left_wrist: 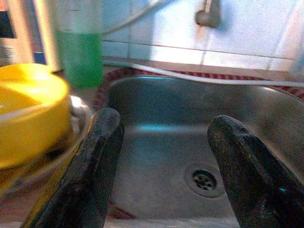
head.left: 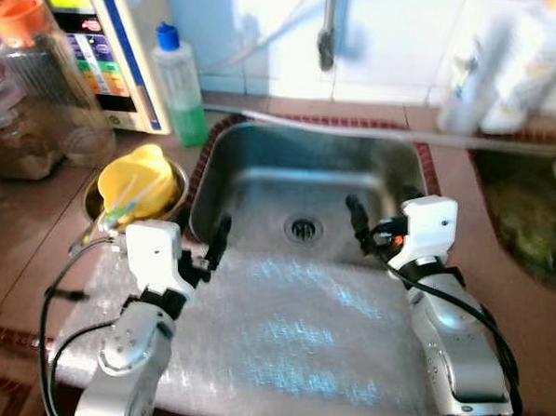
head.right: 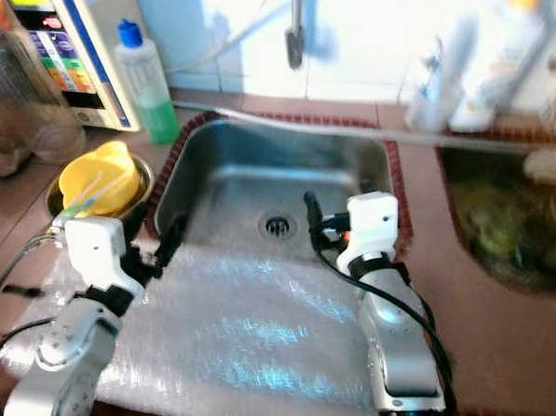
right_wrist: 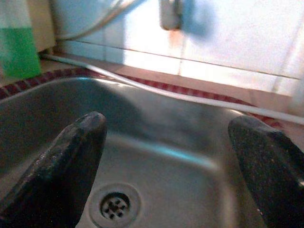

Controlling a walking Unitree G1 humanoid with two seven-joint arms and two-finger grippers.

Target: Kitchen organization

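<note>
A steel sink (head.left: 261,170) is sitting in the counter (head.left: 34,233), with a drain (head.left: 302,229) in its floor. A sheet of bubble wrap (head.left: 280,339) is lying over the near edge of the sink. The left gripper (left_wrist: 164,166) is hovering over the left part of the wrap, its fingers standing apart and holding nothing. The right gripper (right_wrist: 171,166) is hanging over the near right side of the sink, also spread wide and empty. Left of the sink, a yellow bowl (head.left: 137,184) is resting in a metal bowl (head.left: 177,179). Behind it, a green bottle (head.left: 182,86) is standing beside a white machine (head.left: 100,40). A tap (head.left: 327,29) is hanging above the sink.
</note>
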